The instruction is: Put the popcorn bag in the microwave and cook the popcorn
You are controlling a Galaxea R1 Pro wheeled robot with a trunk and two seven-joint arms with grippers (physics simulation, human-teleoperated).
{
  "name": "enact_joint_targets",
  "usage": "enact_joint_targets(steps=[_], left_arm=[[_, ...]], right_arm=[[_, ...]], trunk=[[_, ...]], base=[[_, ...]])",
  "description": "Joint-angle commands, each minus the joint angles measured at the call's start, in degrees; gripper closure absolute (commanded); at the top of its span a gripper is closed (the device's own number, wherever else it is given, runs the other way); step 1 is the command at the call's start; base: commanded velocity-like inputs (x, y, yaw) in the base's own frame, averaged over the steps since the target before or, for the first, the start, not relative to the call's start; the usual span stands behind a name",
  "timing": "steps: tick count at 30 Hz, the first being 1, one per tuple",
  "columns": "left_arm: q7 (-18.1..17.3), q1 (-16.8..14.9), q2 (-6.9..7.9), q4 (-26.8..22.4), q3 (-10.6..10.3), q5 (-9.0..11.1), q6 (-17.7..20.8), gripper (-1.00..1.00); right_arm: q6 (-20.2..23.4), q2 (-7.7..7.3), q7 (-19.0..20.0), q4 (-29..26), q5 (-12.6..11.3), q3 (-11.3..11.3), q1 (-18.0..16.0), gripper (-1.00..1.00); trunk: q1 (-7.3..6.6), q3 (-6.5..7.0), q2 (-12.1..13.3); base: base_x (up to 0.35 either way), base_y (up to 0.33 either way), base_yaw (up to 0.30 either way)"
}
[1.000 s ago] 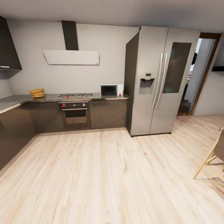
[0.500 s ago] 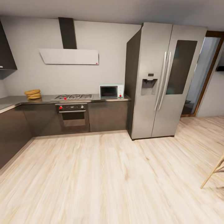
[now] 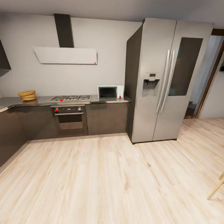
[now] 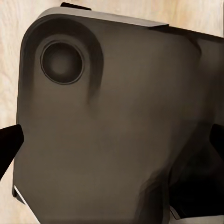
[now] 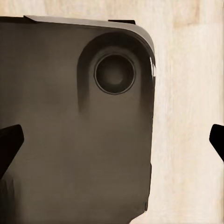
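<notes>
You face the kitchen across a pale wood floor [image 3: 102, 180]. The popcorn bag [image 3: 27, 95] sits on the countertop [image 3: 43, 100] at the far left, left of the gas hob [image 3: 71, 98]. The microwave [image 3: 110, 92] stands at the countertop's right end, just beside the steel fridge [image 3: 165, 81], its door closed. A built-in oven [image 3: 69, 117] sits under the hob and a flat white hood [image 3: 66, 55] hangs above it.

Your left gripper [image 4: 112, 140] shows 2 dark fingertips at the frame edges, spread wide with nothing between them, over the robot's dark base [image 4: 107, 130]. Your right gripper [image 5: 114, 140] reads the same: 2 fingertips wide apart, holding nothing.
</notes>
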Motion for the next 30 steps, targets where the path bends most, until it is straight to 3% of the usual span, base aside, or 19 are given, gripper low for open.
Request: enact_joint_targets(steps=[1, 30], left_arm=[[0.03, 0.0, -0.01, -0.03, 0.01, 0.35, -0.13, -1.0], [0.03, 0.0, -0.01, -0.03, 0.01, 0.35, -0.04, -1.0]], right_arm=[[-0.21, 0.0, -0.01, 0.03, 0.02, 0.02, -0.01, -1.0], [-0.21, 0.0, -0.01, 0.03, 0.02, 0.02, -0.01, -1.0]], trunk=[[0.03, -0.04, -0.02], [0.03, -0.04, -0.02]], base=[[0.323, -0.096, 0.0], [0.323, -0.069, 0.0]])
